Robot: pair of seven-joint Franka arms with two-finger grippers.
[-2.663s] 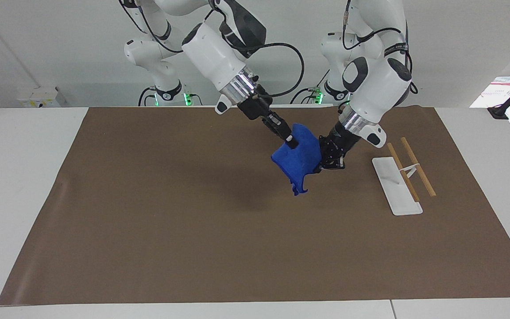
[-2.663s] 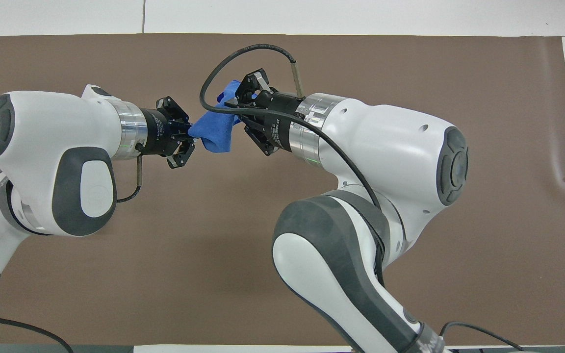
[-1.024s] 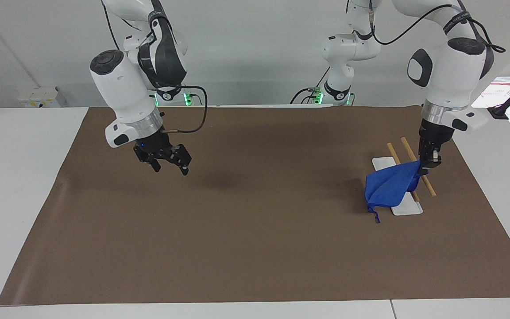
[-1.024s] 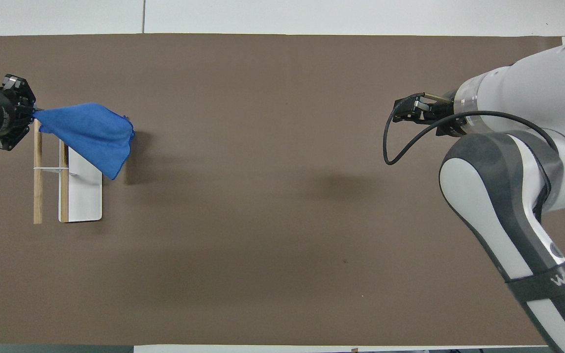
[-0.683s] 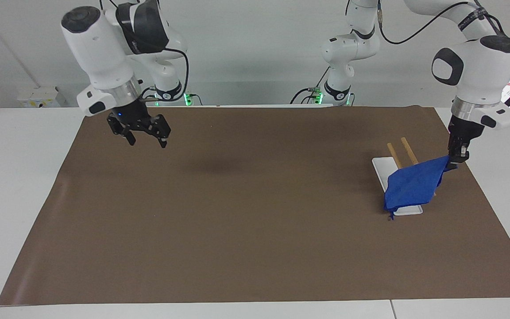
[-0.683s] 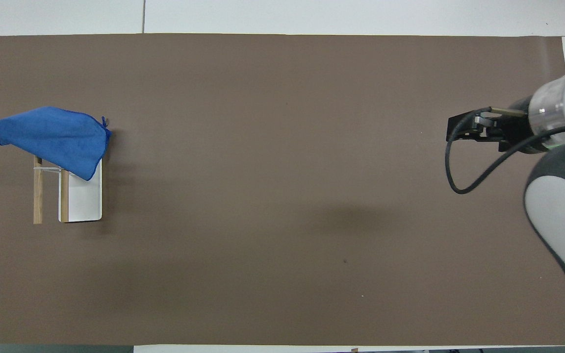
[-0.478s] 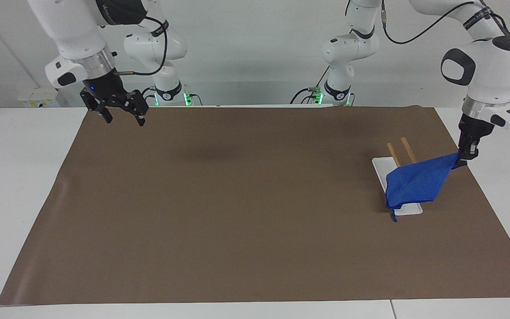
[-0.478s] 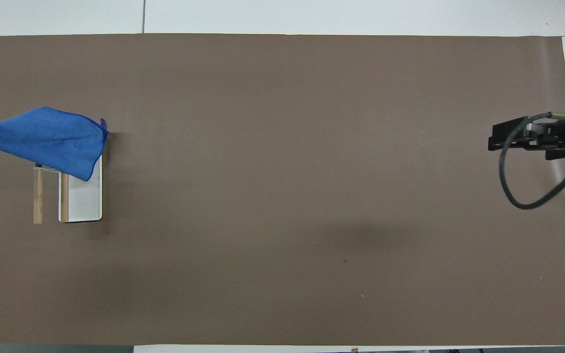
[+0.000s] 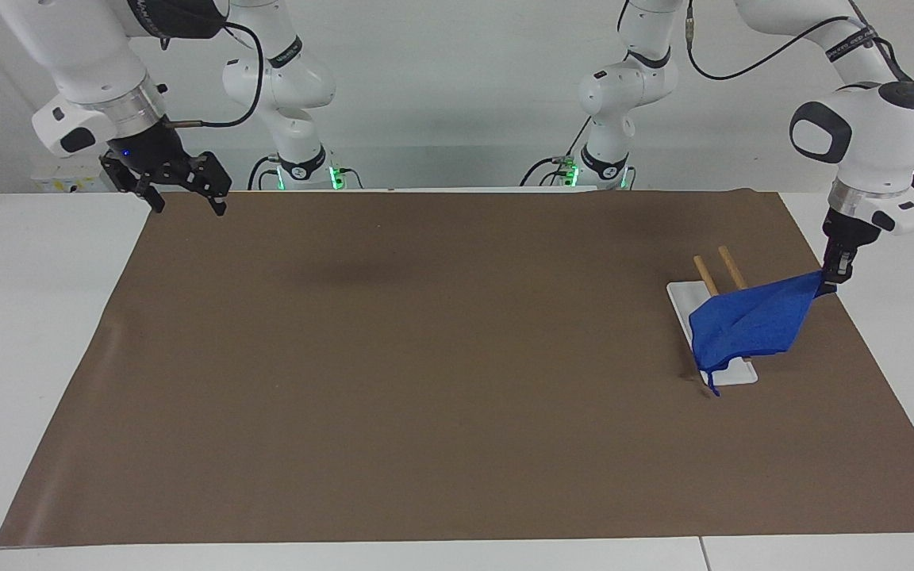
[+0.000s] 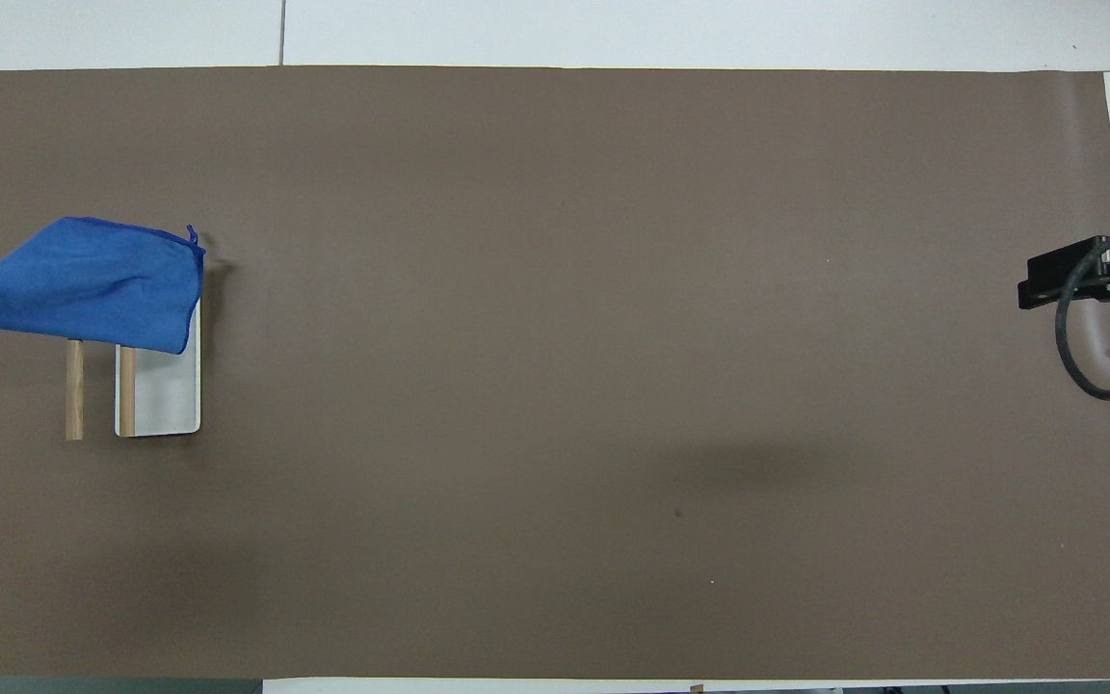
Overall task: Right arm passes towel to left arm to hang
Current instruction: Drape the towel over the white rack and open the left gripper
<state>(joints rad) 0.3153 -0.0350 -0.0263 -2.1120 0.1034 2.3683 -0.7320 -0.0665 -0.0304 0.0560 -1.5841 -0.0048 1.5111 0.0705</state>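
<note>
Towel [image 9: 750,321] is travelling sideways now, pulled out past the rack [image 9: 723,317] by the left arm's jaws [image 9: 832,275], which are pinching one corner of the blue cloth tight between them. A moment ago the cloth was hanging down in front of the wooden bars; now it is being dragged across them, its body draping from the pinched corner down over the two rails and onto the white base below and inward of those jaws. That is telling me the handover is behind us and the hanging step is well under way, though the corner is not yet let go, so I would judge the job close but unfinished.

Over at the other end of the bench [image 9: 28,317], the right arm's jaws [image 9: 183,190] are backing away with fingers spread wide and nothing between them, hovering over the edge of the brown mat [image 9: 425,381]; that arm is simply waiting.

Materials next: the towel is looking soft and fuzzy, folding into a slack triangular sheet with a thin loop cord dangling off its lowest corner. The rack is showing two straight pale wooden dowels set side by side above a flat, smooth white plate with rounded corners, and the mat beneath is lying matte and papery
</note>
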